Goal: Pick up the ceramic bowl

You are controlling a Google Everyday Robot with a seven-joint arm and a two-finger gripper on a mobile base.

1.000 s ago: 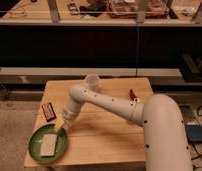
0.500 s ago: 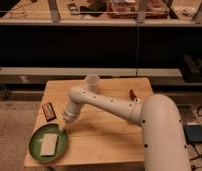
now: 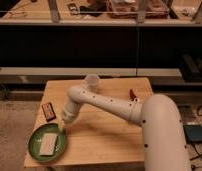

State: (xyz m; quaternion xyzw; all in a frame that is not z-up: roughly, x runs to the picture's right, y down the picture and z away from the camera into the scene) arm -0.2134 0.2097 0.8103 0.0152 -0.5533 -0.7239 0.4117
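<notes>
The ceramic bowl (image 3: 44, 149) is a wide, shallow green dish with a darker rim at the front left corner of the wooden table (image 3: 104, 140). A pale flat rectangular piece (image 3: 47, 143) lies inside it. My white arm reaches from the right across the table. The gripper (image 3: 62, 128) hangs down at the bowl's upper right rim, touching or just above it. A tall white cup (image 3: 92, 82) stands upright at the back middle of the table.
A small dark packet (image 3: 49, 111) lies at the table's left edge, just behind the bowl. A red object (image 3: 132, 93) lies at the back right. A dark shelf unit stands behind the table. A blue item (image 3: 195, 134) sits on the floor at right.
The gripper has barely moved and is still at the bowl's rim. The bowl, cup and packet have not moved.
</notes>
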